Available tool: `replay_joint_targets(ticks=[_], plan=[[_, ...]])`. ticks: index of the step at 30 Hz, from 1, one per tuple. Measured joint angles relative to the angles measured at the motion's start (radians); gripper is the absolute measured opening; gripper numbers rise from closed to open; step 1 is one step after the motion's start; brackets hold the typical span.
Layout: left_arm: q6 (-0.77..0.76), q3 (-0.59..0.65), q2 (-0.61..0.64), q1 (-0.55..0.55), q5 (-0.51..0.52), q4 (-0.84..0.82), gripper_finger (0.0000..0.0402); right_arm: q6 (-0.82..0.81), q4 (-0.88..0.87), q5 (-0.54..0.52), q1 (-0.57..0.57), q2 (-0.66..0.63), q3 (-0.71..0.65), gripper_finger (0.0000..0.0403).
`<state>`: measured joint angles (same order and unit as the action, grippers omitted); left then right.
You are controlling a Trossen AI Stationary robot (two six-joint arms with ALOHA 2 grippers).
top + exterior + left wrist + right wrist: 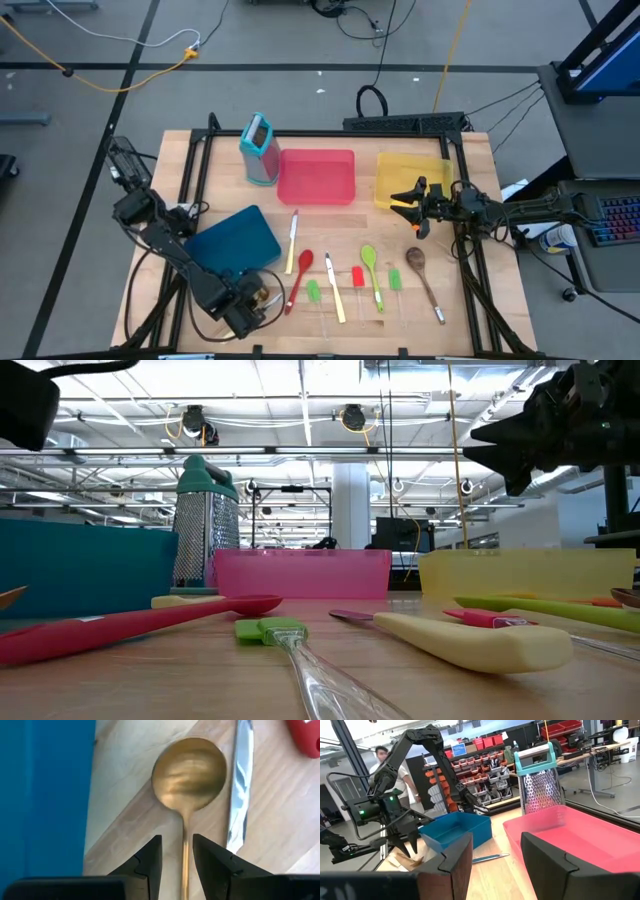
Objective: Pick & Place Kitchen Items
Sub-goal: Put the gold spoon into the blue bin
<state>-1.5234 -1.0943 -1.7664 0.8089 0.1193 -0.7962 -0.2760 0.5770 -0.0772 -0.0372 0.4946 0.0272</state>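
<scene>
A gold spoon point(189, 772) lies on the table beside the blue tray point(45, 795). My left gripper point(177, 862) is open and low over it at the near left point(258, 298), one finger on each side of the spoon's handle point(185, 845), with gaps showing. A cream-handled knife's blade point(240, 785) lies next to the bowl. My right gripper point(495, 865) is open and empty, raised over the yellow tray's near left corner point(405, 197). A red spoon point(298, 275), knives point(333, 290), a green spoon point(372, 275), a wooden spoon point(425, 280) and short red and green pieces point(357, 276) lie flat on the table.
The red tray point(316, 177) and yellow tray point(435, 170) sit at the far side, with the upright teal grater point(260, 148) to their left. An orange piece point(400, 206) shows at the yellow tray's near edge. A person point(382, 755) stands in the room beyond the table.
</scene>
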Motion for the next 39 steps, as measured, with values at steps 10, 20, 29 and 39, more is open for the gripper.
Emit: replay_joint_targets(ticks=[10,20,29,39], plan=[[0.01,0.0,0.0,0.044,0.099,0.062,0.0113,-0.015,-0.006,0.0,0.0,0.0,0.0,0.016],[0.081,-0.003,-0.078,0.05,0.078,0.07,0.0113,-0.026,-0.006,0.0,0.0,0.0,0.0,0.016],[0.106,-0.007,-0.117,0.036,0.045,0.066,0.0106,-0.026,-0.006,0.0,0.0,0.0,0.0,0.016],[0.111,-0.004,-0.094,0.006,0.039,0.067,0.0014,-0.026,-0.007,0.0,0.0,0.0,0.0,0.016]])
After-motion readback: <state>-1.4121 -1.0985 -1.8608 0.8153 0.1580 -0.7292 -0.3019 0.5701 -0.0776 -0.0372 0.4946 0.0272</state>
